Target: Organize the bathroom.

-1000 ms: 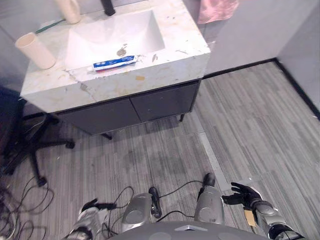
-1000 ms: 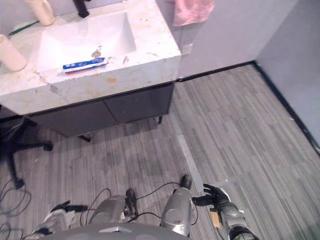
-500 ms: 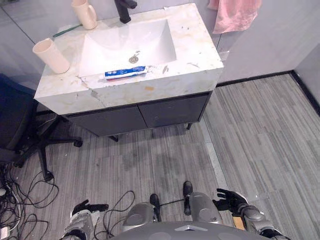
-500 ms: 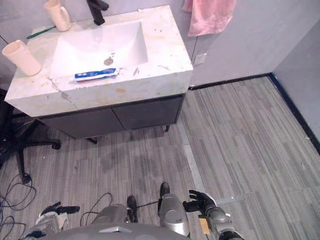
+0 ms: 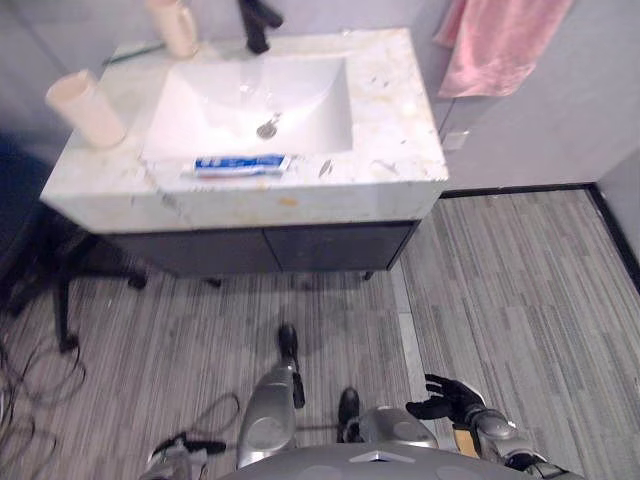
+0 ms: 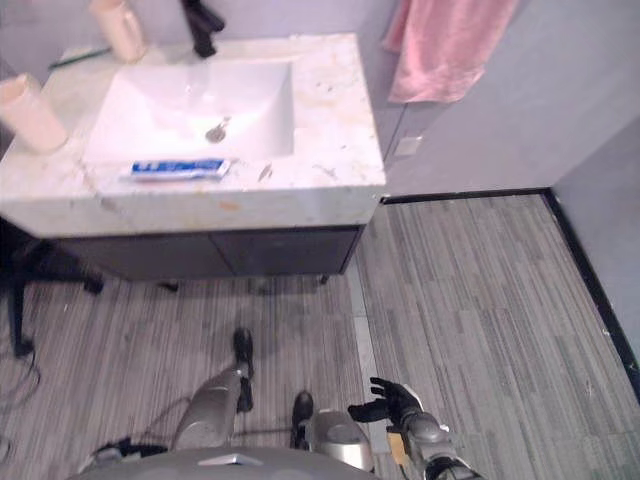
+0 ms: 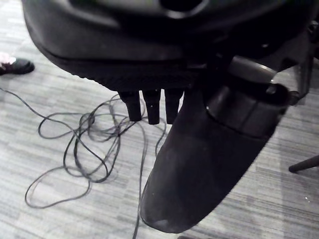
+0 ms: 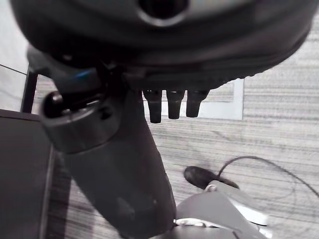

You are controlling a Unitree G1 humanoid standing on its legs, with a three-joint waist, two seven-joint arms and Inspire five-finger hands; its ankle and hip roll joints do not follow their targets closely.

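A marble vanity (image 5: 400, 120) with a white sink (image 5: 250, 100) stands ahead. A blue and white toothpaste tube (image 5: 240, 164) lies on the counter's front edge. A beige cup (image 5: 85, 108) stands at the counter's left end. A second beige mug (image 5: 175, 25) and a green toothbrush (image 5: 135, 48) are at the back, beside the black faucet (image 5: 258, 22). A pink towel (image 5: 500, 45) hangs on the wall to the right. My right hand (image 5: 450, 397) hangs low over the floor, open and holding nothing. My left hand (image 5: 185, 450) is low at the lower left, fingers (image 7: 149, 107) straight, holding nothing.
Dark cabinet doors (image 5: 270, 248) close off the space under the counter. An office chair's base (image 5: 60, 290) and loose cables (image 5: 25, 400) are on the floor to the left. A person's shoe (image 7: 15, 64) shows in the left wrist view. Grey plank floor (image 5: 520, 290) stretches to the right.
The camera has shifted, so the vanity now sits more squarely ahead. Both hands stay low and empty. Nothing on the counter has moved.
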